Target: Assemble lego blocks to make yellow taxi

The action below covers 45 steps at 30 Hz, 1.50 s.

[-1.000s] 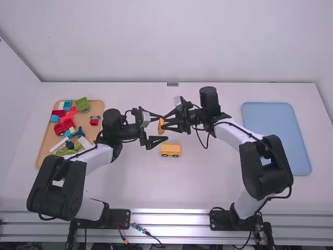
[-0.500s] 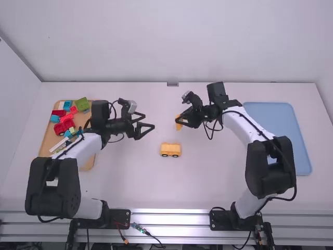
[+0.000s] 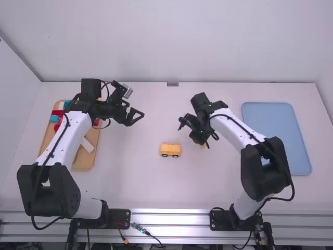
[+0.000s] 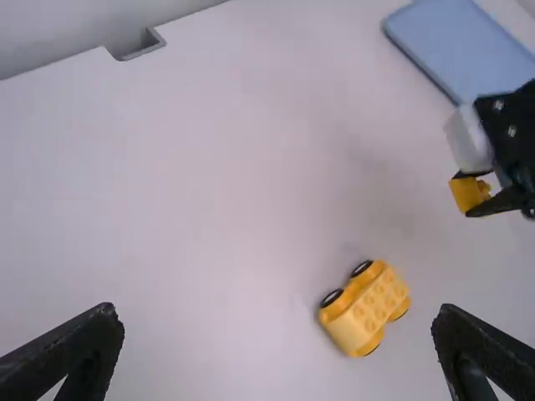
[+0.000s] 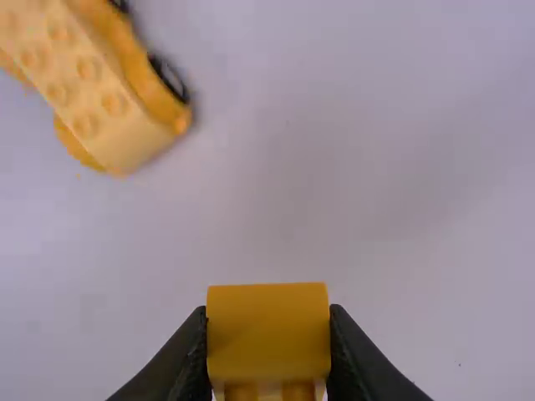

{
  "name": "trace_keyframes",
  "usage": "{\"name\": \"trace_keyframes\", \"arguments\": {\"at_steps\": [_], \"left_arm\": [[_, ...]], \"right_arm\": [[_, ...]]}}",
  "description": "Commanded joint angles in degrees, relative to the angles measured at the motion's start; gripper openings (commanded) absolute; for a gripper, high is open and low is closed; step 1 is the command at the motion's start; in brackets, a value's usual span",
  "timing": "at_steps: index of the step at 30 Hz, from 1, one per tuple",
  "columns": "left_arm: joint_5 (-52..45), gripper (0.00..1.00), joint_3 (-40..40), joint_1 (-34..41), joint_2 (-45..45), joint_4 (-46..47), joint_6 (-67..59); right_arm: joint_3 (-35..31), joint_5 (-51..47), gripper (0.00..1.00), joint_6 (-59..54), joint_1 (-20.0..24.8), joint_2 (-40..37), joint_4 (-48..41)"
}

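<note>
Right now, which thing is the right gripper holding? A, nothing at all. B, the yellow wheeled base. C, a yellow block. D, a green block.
C: the right gripper has its fingers against both sides of a yellow block, while the wheeled base sits apart on the table.

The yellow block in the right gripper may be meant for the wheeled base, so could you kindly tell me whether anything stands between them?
Nothing visible does; between the yellow block and the wheeled base there is bare tabletop.
</note>
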<state>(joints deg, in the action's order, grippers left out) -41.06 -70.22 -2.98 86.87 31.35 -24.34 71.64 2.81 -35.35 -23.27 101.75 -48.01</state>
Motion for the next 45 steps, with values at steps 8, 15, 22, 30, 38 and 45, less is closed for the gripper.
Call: {"name": "trace_keyframes", "arguments": {"at_steps": [8, 15, 22, 30, 38, 45], "left_arm": [[2.2, 0.99, -1.1, 0.4, -0.2, 1.7, -3.6], [1.9, 0.99, -0.9, 0.4, -0.2, 1.8, -3.5], [2.1, 0.99, -0.9, 0.3, -0.2, 1.8, -3.5], [3.2, 0.99, -0.5, 0.2, -0.2, 1.7, -3.8], [3.2, 0.99, 1.7, 0.3, -0.2, -1.4, -3.5], [3.4, 0.99, 2.7, 0.4, -0.2, -4.5, -1.8]], "right_arm": [[-11.3, -7.6, 0.08, -8.6, -4.9, -1.5, 8.7], [-11.0, -6.9, 0.09, -8.6, -5.2, 0.4, 10.3], [-2.2, -7.1, 0.01, -8.7, -4.2, 10.8, 3.3], [5.4, -7.0, 0.00, -9.7, -4.2, 17.8, -1.7], [6.4, -7.2, 0.49, -9.9, -4.2, 18.7, -1.8], [8.7, -7.9, 0.99, -10.0, -4.2, 17.7, -2.5]]}}
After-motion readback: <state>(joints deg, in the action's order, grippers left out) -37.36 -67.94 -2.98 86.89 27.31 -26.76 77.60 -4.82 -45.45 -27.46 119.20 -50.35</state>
